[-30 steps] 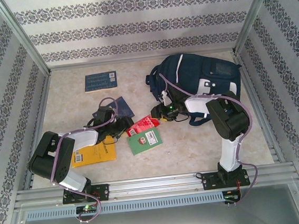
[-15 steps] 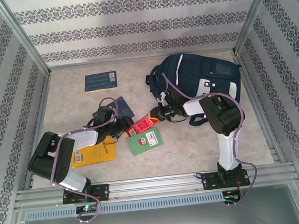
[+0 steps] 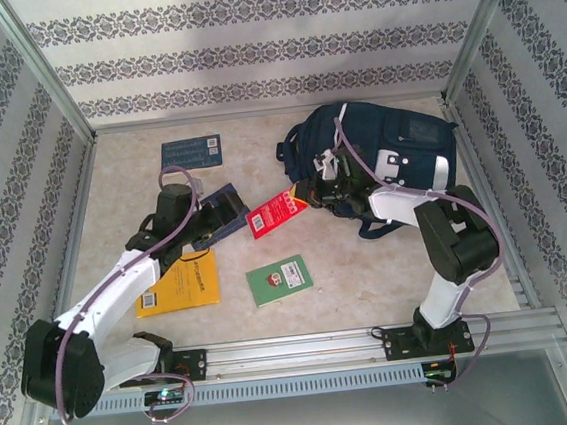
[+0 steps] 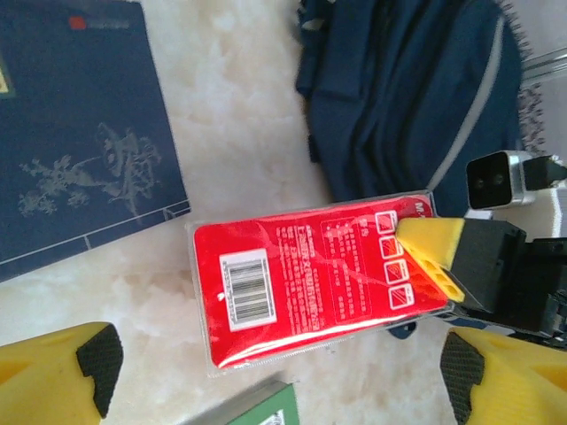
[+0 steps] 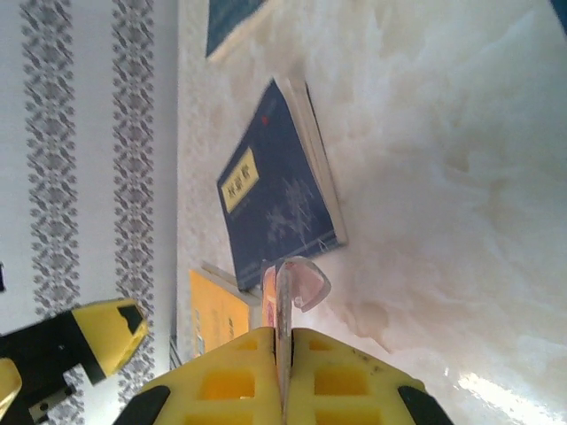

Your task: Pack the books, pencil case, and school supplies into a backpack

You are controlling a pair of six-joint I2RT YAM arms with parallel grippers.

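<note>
Left wrist view: I see right gripper [image 4: 427,261] pinching red packet [image 4: 310,283] by its end, long axis pointing away from backpack [image 4: 416,88] just behind; left gripper [image 4: 279,376] wide, empty.

A glossy red packet [image 4: 310,288]; a navy backpack [image 3: 366,134], white-striped; one yellow-orange book [image 3: 185,287], one green book [image 3: 280,279]; pale marbled desk [image 3: 369,269].

Bare table [image 3: 361,285] between green book [image 3: 281,278] and backpack [image 3: 361,130].
</note>
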